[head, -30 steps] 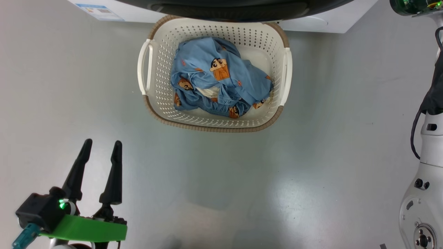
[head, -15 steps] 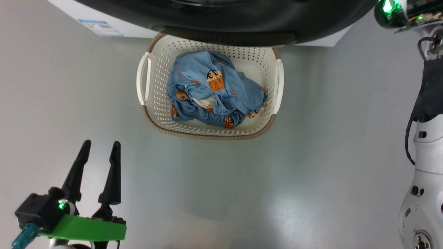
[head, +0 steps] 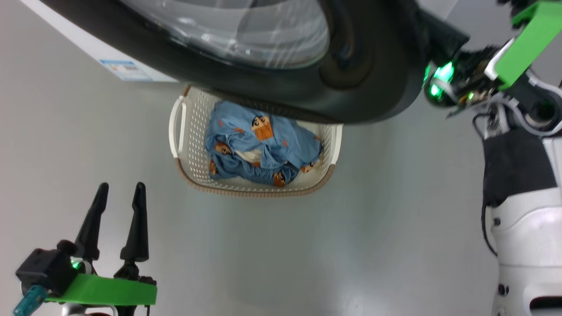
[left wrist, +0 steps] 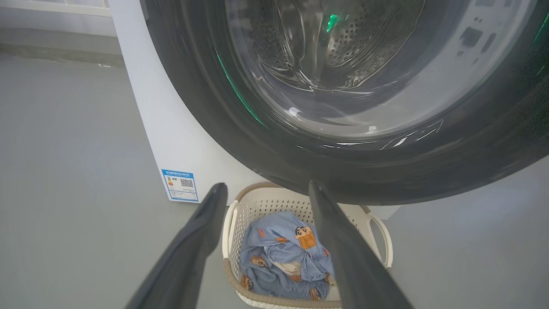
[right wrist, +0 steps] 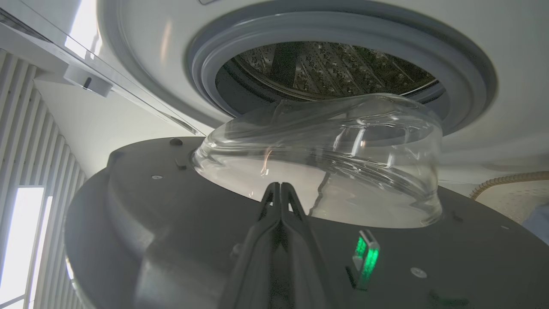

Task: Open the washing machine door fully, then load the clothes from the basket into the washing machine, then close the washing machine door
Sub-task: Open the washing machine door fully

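Observation:
The washing machine door [head: 373, 66] stands partly open, its black frame hanging over the far rim of the basket [head: 246, 192]. The clothes [head: 263, 149], light blue with orange cartoon figures, lie bundled in the basket. My right gripper [right wrist: 279, 185] is shut with nothing held, its tips against the door's inner face [right wrist: 171, 206] just below the glass bowl [right wrist: 326, 163]. Behind it gapes the steel drum [right wrist: 326, 68]. My left gripper [head: 118, 191] hovers open over the floor at lower left. In its own view it faces the door's outer side [left wrist: 193, 86], with the basket [left wrist: 240, 281] below.
The white washing machine [head: 79, 48] fills the back, with a blue label [head: 124, 69] on its front. My right forearm [head: 522, 228] rises along the right edge. Grey floor [head: 351, 245] spreads before the basket.
The head view has tilted up. The door has swung further out over the basket, with my right wrist following at its edge. My left gripper holds its place, open.

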{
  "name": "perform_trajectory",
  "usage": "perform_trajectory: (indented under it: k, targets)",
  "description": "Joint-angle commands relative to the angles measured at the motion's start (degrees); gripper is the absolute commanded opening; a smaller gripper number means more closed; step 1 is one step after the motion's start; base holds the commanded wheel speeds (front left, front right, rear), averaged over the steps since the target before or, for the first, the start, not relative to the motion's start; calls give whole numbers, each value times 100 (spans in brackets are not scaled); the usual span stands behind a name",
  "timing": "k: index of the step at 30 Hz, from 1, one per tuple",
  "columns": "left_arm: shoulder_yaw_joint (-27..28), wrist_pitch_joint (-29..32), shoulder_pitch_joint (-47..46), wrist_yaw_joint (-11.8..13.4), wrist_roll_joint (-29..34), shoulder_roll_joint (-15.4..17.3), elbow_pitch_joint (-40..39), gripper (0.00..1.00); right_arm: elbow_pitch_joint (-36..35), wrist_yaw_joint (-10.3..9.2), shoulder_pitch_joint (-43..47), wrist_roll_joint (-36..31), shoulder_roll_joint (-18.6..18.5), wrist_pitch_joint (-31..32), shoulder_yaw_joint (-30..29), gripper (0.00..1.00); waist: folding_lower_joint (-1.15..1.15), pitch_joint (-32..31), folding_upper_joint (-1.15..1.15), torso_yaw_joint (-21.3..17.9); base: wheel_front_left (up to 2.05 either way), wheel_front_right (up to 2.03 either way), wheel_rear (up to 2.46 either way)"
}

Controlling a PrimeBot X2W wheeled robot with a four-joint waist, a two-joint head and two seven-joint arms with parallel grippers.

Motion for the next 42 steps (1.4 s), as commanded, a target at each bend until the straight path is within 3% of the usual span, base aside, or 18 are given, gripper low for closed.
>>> perform_trajectory:
  k: [1,10,16,42]
  targets:
    - [223,-36,86,-9,-39,82,-67,100,-162,9,272,55,179,104,184,0,0,-421,0,-138,0,0,0]
    - [269,-36,432,-9,-4,5,40,100,-276,9,1268,206,232,305,650,0,0,-1417,0,-331,0,0,0]
    - [250,-36,588,-9,15,-45,57,100,-365,9,1664,249,244,181,804,0,0,-1753,0,-311,0,0,0]
    - [200,-36,799,-9,-5,-183,120,100,-488,9,2263,891,252,-548,2343,0,0,-2289,0,301,0,0,0]
